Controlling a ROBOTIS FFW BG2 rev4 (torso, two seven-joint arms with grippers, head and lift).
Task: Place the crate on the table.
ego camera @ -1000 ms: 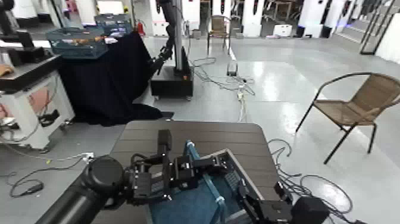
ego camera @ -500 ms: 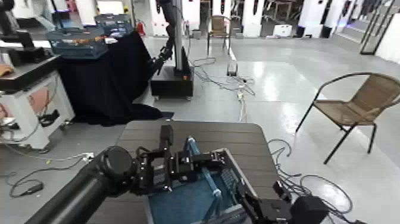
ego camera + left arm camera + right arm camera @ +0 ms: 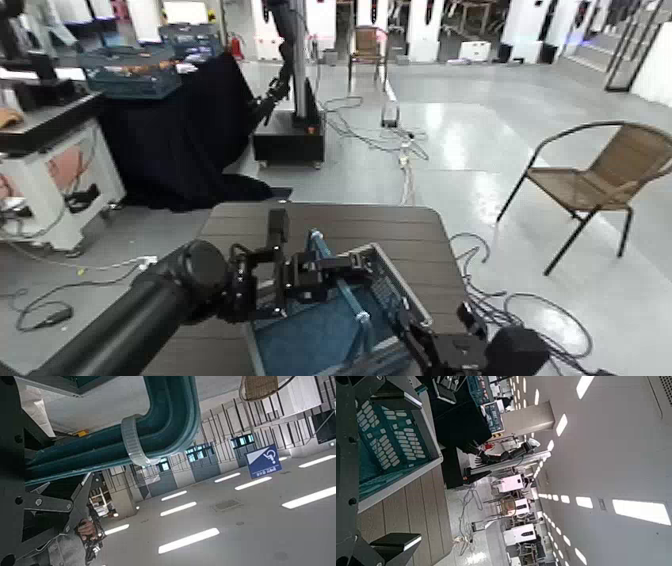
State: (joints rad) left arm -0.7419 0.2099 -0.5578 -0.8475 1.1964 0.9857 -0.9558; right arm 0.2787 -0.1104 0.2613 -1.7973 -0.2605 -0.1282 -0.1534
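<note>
The grey-blue crate (image 3: 330, 325), teal inside, sits low at the near end of the dark brown table (image 3: 400, 230). Its teal bar handle (image 3: 345, 295) runs across the middle. My left gripper (image 3: 315, 268) reaches over the crate's far side and is shut on the handle, which shows close up in the left wrist view (image 3: 158, 423). My right gripper (image 3: 430, 345) is at the crate's near right corner. In the right wrist view (image 3: 372, 507) its jaws stand apart on either side of the crate's rim (image 3: 399, 487), with table planks (image 3: 415, 514) showing in the gap.
A black-draped table (image 3: 180, 130) with darker teal crates (image 3: 130, 70) stands at the far left, next to a white workbench (image 3: 50, 160). Another robot's base (image 3: 290, 135) is behind. A wicker chair (image 3: 600, 180) stands on the right. Cables (image 3: 400, 150) lie on the floor.
My left arm has moved down a little. The right gripper has stayed almost in place at the near right corner.
</note>
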